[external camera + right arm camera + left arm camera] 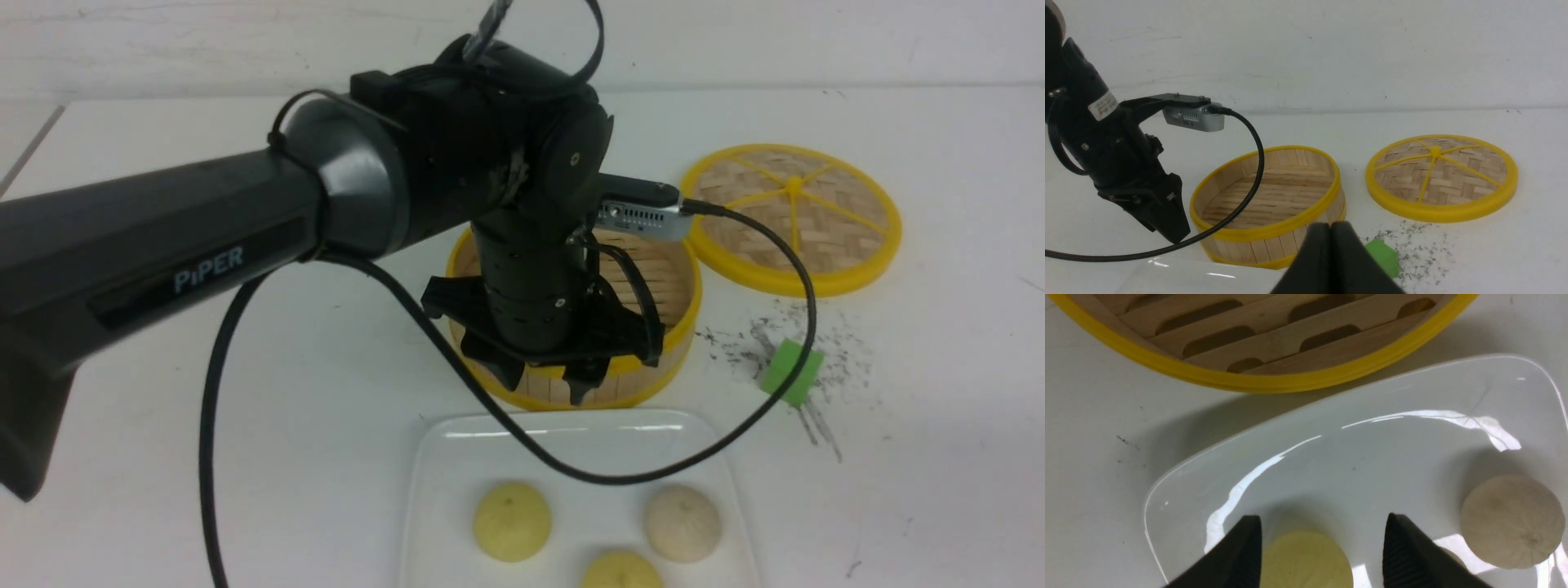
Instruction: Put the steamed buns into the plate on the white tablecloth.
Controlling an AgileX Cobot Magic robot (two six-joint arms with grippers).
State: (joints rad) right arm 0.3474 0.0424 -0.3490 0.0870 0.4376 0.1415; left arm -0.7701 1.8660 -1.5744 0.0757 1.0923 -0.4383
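Three steamed buns lie in the white plate (457,457) on the white tablecloth (939,367): a pale yellow bun (512,520), an off-white bun (682,523) and a second yellow bun (622,572) at the frame's lower edge. My left gripper (545,390) hangs open above the plate's far rim, in front of the steamer. In the left wrist view its fingers (1400,547) stand wide apart over the plate (1372,416), with a yellow bun (1306,559) lying between them untouched and the off-white bun (1511,520) off to one side. My right gripper (1331,228) is shut and empty.
An empty yellow-rimmed bamboo steamer (678,286) stands just beyond the plate, partly behind my left arm. Its lid (792,216) lies flat at the back right. A green block (790,371) sits on a patch of black speckles. A black cable (735,425) droops over the plate.
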